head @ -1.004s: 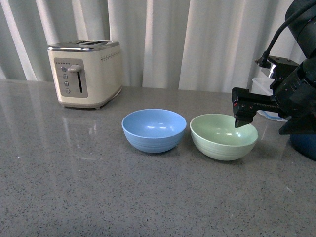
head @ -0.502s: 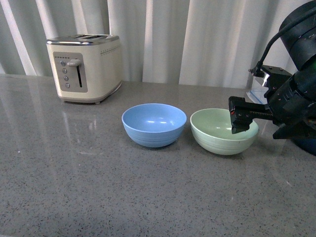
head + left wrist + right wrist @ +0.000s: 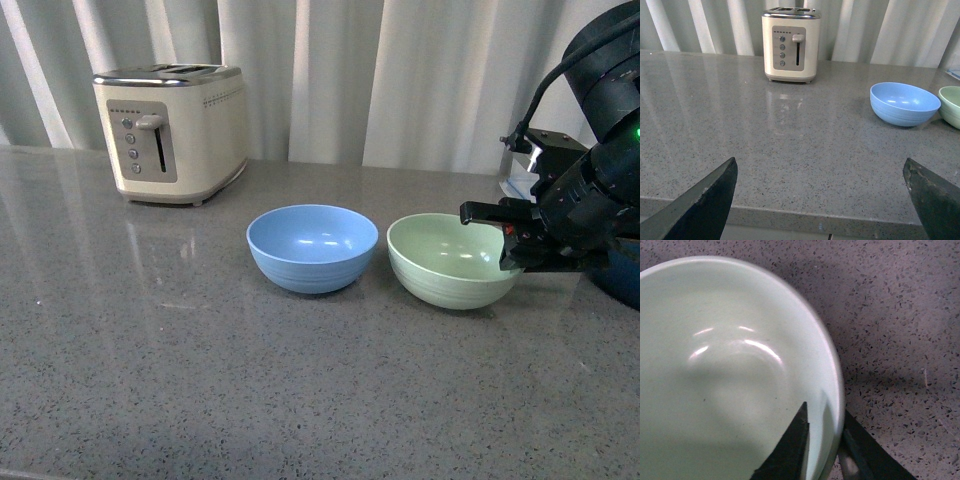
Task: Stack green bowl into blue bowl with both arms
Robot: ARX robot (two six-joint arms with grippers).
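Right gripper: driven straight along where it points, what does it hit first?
Likely the green bowl: the right gripper straddles its rim, one finger inside, one outside, so the rim lies between them. Gap left unclear.

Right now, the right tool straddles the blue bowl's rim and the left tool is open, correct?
Not quite: the right tool straddles the green bowl's rim, as the right wrist view shows. The left tool is open.

readable text: none anywhere, sorry
toaster point(image 3: 170, 130): about 10 o'clock in the front view; front panel with a dotted row and four round buttons, marks way too tiny to make out, no brand legible
green bowl point(image 3: 452, 260), blue bowl point(image 3: 312, 247): plain glaze, nothing printed
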